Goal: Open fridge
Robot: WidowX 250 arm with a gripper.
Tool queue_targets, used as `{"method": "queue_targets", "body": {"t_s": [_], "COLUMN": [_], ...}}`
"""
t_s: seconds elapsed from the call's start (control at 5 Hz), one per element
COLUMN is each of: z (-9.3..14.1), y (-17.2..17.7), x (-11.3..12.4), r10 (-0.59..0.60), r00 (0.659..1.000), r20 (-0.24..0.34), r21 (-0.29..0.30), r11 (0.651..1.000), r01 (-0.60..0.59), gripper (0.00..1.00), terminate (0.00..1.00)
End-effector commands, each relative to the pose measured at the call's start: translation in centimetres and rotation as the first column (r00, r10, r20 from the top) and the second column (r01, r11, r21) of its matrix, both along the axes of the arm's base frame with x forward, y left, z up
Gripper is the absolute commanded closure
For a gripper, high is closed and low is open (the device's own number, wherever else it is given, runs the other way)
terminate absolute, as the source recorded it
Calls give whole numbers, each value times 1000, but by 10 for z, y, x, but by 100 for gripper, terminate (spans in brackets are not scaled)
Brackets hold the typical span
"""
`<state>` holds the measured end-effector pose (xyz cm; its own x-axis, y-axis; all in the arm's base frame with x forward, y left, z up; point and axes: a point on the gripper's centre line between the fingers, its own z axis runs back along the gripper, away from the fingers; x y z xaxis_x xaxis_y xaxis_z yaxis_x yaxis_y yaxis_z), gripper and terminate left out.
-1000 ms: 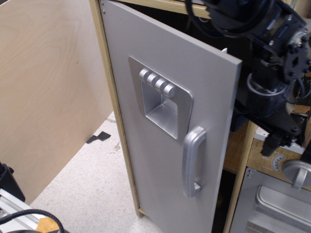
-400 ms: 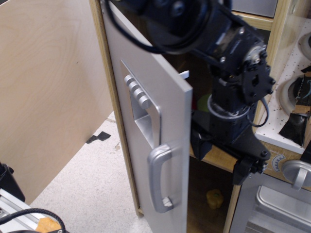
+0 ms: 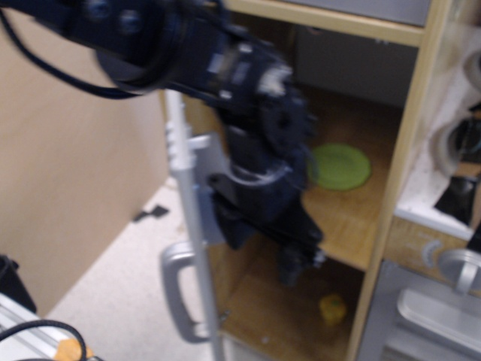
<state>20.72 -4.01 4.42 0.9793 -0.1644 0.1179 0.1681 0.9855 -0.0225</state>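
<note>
Fridge (image 3: 331, 226) holds a green plate (image 3: 340, 166) mid-shelf and a yellow object (image 3: 332, 307) below; I see its door (image 3: 192, 226) swung wider, edge-on now. Gripper (image 3: 297, 267) fingers: can't tell.

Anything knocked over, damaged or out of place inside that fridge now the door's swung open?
Nothing stands out. The fridge door is seen edge-on, wide open. A green plate lies flat on the shelf, and a small yellow object sits on the floor below. The frame is motion-blurred, so fine damage can't be judged.
</note>
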Motion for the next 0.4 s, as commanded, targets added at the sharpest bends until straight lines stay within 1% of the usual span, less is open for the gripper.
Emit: {"method": "queue_targets", "body": {"t_s": [0.0,0.2], "z": [16,18], "y": [58,89], "x": [7,14], "r10": [-24,-24], "r00": [999,998], "r20": [40,54], "r21": [11,9], "r11": [1000,1000], "r01": [23,24], "gripper": [0,0], "terminate": [0,0]}}
